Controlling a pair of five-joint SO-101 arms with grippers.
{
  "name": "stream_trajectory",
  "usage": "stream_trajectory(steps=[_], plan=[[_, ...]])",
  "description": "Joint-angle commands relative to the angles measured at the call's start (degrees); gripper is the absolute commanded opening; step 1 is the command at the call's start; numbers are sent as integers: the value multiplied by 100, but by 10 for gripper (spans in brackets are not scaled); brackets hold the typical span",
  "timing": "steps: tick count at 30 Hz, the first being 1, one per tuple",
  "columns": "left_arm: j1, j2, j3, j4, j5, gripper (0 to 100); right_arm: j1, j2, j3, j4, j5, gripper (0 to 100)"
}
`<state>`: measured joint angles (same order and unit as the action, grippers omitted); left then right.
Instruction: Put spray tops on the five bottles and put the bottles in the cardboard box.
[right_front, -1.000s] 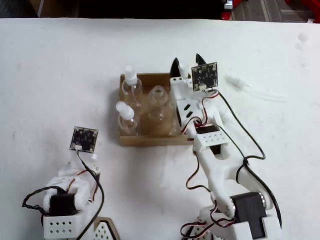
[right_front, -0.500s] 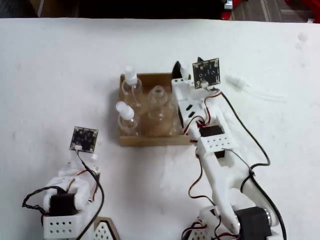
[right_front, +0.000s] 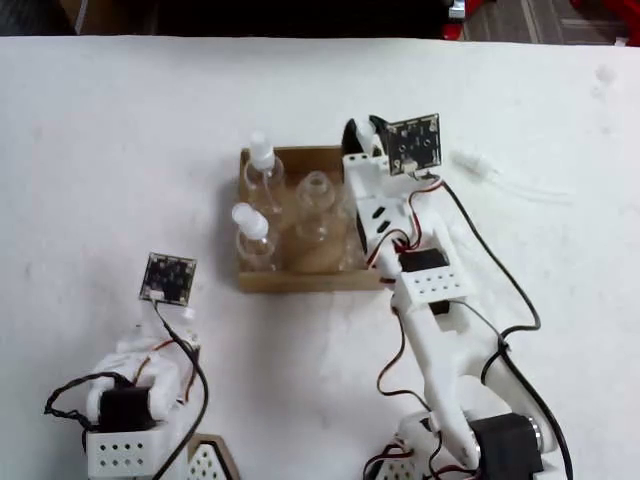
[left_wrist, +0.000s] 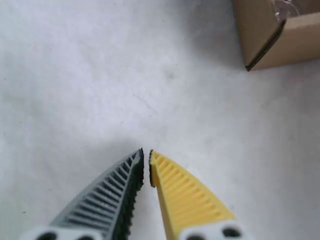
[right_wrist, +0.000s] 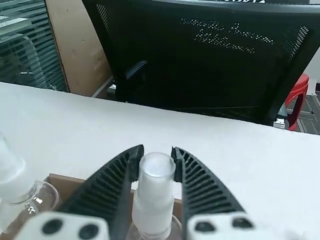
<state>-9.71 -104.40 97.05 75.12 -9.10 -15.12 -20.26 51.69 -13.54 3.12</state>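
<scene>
While the right end effector (right_wrist: 156, 150) grips a bottle's white spray top (right_wrist: 156, 175) between its fingers, the cardboard box (right_wrist: 65, 181) sits just beneath it. The left end effector (left_wrist: 146, 152), clenched on nothing, hovers over the desk (left_wrist: 75, 75).

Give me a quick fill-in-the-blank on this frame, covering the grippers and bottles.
The right gripper is ____ on a spray top.
The left gripper, shut, holds ____.
In the high view, left of the uncapped bottle, ____ capped bottles stand in the cardboard box.
A loose spray top lies ____ the box.
Missing: shut; nothing; two; outside.
</scene>
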Motion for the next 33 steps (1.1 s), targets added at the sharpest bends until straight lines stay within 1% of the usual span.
stream_trajectory(steps=[1,8,12,14,25,33], plan=[[75,-48,-9,-132,-35,25,-13,-207,-264,13,9,16],[75,-48,-9,-132,-35,25,-13,-207,-193,4,44,16],[75,-48,-9,-132,-35,25,-84,-207,-132,4,879,16],[75,-48,-9,-132,-35,25,-136,-207,-132,4,1134,16],[75,-48,-9,-132,-35,25,-119,-259,193,-40,1134,16],[75,-48,-9,-132,-35,25,-119,-215,571,-681,1134,16]])
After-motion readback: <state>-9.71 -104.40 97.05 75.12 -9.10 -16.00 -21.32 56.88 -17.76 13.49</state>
